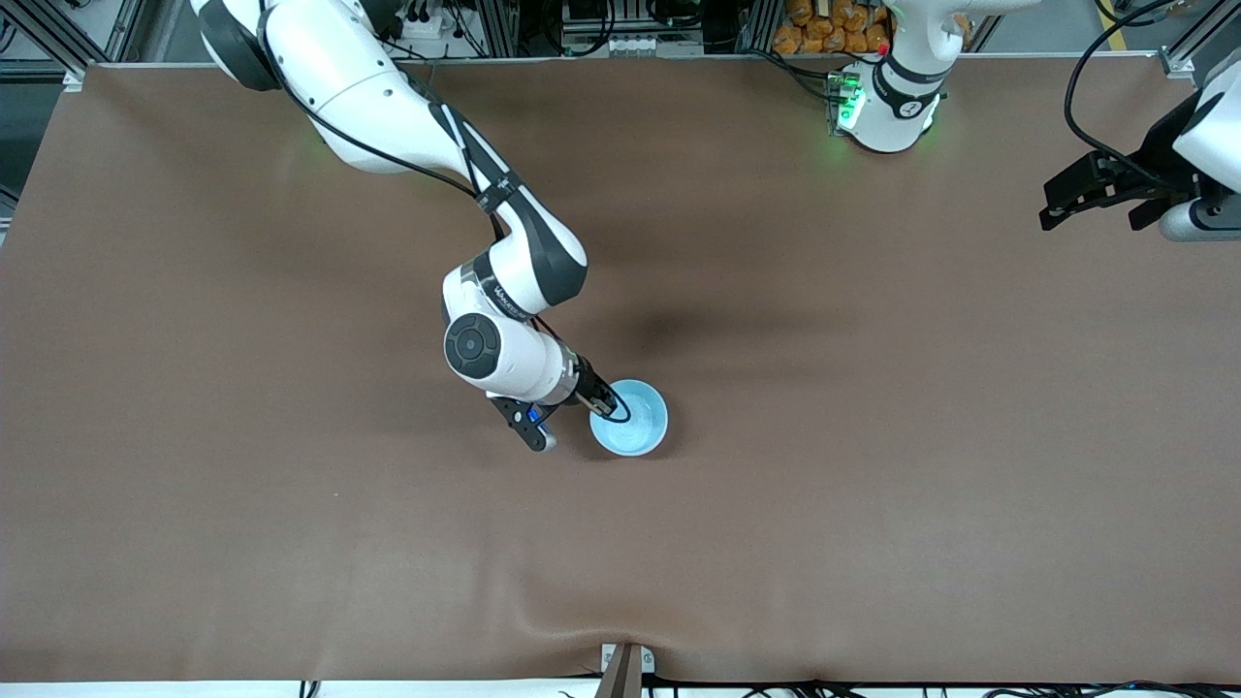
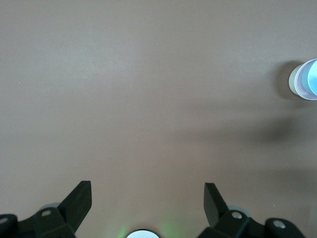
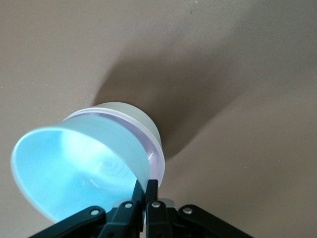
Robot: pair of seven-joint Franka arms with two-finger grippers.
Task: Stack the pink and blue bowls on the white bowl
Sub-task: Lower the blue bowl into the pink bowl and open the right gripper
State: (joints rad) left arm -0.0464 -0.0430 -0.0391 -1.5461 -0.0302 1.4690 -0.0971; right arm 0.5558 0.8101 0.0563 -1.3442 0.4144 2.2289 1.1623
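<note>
My right gripper (image 3: 145, 198) is pinching the blue bowl's (image 1: 630, 418) rim, tilting it over the pink bowl (image 3: 154, 154) nested in the white bowl (image 3: 141, 116) mid-table. Only seating and releasing are remaining, I judge. My left gripper (image 2: 147, 198) is waiting, jaws spread, over bare table.

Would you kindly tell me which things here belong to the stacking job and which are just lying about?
Job:
- blue bowl, tilted, rim pinched by right gripper
- pink bowl under it
- white bowl at bottom

Lying about:
- nothing on brown table
- left gripper waits, open

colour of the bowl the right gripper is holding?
Light sky blue bowl; the right wrist view shows it best.
</note>
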